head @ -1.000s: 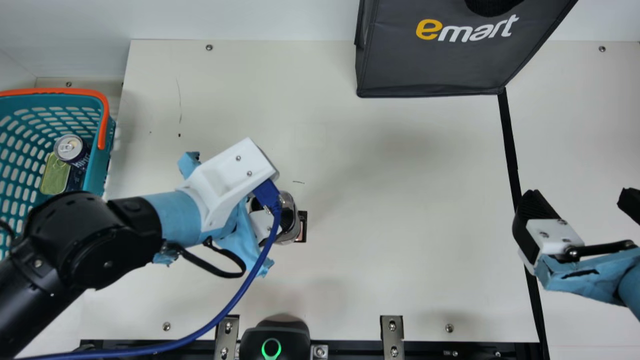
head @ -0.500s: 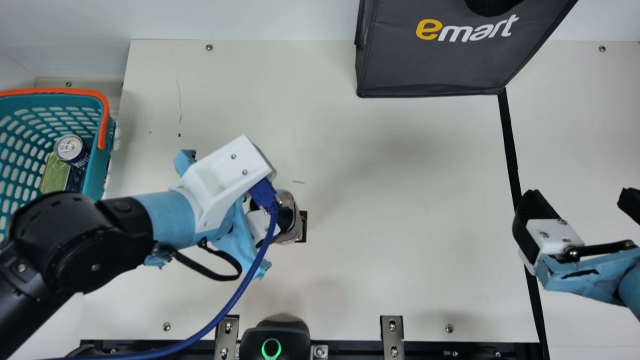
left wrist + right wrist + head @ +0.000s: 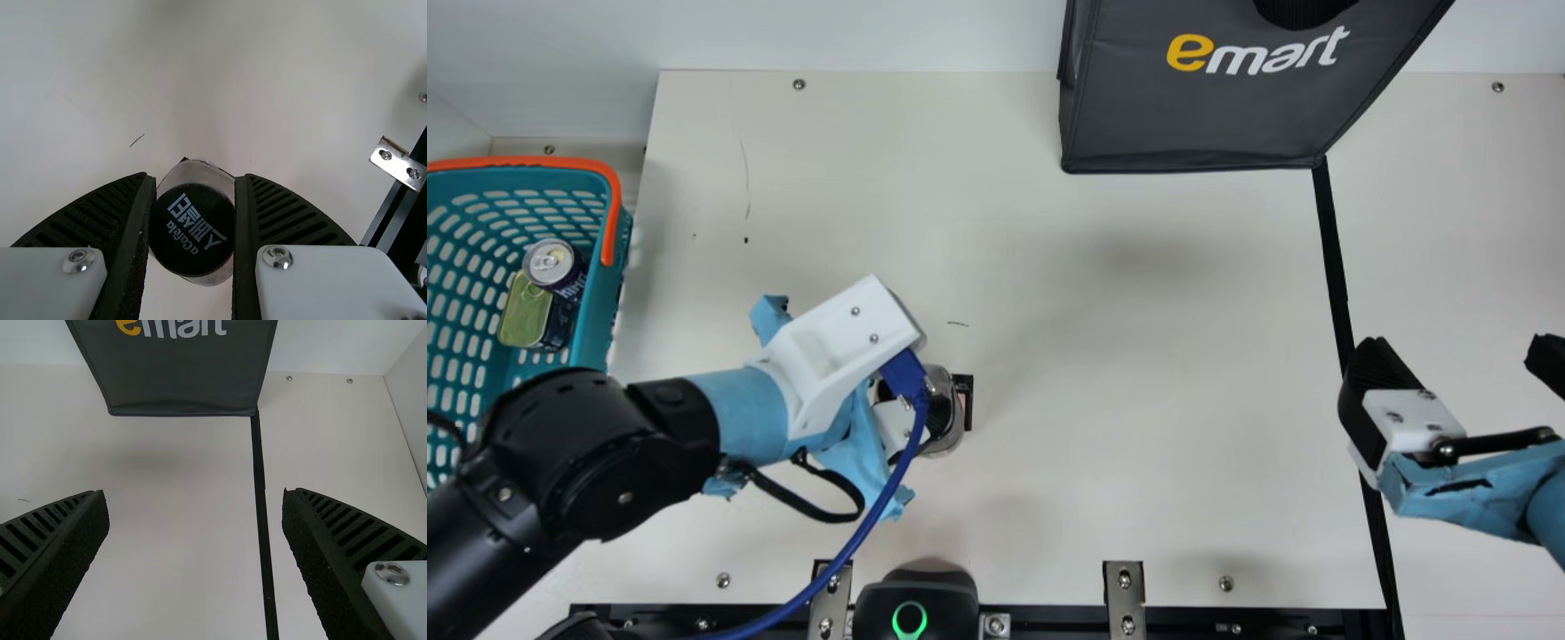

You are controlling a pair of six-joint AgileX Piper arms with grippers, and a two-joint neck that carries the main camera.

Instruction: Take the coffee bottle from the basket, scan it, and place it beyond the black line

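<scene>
And here's the left end effector (image 3: pixel 935 418), closed in on the coffee bottle (image 3: pixel 960 404), ribbed fingers clamped either side of its black cap (image 3: pixel 193 230)! The bottle is left of centre over the counter (image 3: pixel 1120 373), cap up, just beside a small dark-edged patch (image 3: pixel 968 382) and well short of the black line (image 3: pixel 1336 258); whether its base touches down, I can't tell. Over on the right, the right end effector (image 3: pixel 1456 356) has its fingers wide apart with nothing between them, one finger overlapping the line in the main view. Far left, the teal basket (image 3: pixel 596 311) holds a drinks can (image 3: pixel 550 262) against a green-lidded tin (image 3: pixel 523 311). Far side, a dark grey bag (image 3: pixel 1192 116); near edge, the scanner (image 3: pixel 947 613), green ring glowing!
</scene>
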